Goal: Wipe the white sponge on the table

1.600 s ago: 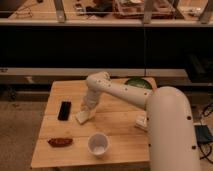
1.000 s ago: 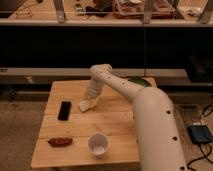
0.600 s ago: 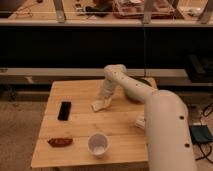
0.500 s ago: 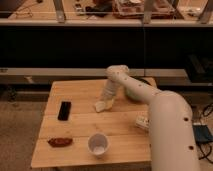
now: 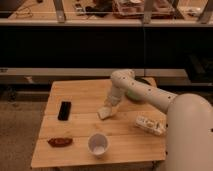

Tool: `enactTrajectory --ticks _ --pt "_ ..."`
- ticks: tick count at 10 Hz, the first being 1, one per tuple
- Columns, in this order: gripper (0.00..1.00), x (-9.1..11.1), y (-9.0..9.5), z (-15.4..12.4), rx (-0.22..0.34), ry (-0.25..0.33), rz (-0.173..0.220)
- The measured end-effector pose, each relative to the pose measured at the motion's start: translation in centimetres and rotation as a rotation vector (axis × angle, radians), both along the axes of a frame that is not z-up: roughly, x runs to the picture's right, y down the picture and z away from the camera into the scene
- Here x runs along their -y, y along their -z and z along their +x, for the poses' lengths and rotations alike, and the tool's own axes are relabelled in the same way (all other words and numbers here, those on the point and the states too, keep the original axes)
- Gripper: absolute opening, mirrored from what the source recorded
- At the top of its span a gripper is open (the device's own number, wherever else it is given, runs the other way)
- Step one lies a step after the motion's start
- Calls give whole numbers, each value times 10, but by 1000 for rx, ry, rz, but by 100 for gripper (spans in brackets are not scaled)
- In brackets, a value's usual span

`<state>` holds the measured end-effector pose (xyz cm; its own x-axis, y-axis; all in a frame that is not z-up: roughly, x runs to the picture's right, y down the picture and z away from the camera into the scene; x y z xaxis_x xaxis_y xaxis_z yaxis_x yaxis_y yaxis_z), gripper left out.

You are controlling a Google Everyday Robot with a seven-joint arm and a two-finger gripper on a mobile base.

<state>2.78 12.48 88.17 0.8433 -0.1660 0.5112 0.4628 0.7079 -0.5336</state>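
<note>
The white sponge (image 5: 105, 113) is a pale block lying on the light-wood table (image 5: 80, 92), near the middle of its top. My gripper (image 5: 110, 106) is at the end of the white arm that comes in from the lower right, and it is pressed down onto the sponge from above. The sponge's right part is covered by the gripper.
A round white cup (image 5: 98, 144) stands near the front edge. A black flat device (image 5: 64, 110) lies at the left, a brown packet (image 5: 60, 142) at the front left. A whitish wrapped packet (image 5: 149, 124) lies at the right. A green bowl (image 5: 136, 93) sits behind the arm.
The gripper and the sponge have slid rightward across the table top, from left of centre to the middle. The other objects have not moved.
</note>
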Motion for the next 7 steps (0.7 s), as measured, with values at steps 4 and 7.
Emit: enactTrajectory --ticks 4,7 --pt "41 -35 31 -28 48 34 13" --pt "41 -38 39 -87 148 99 53"
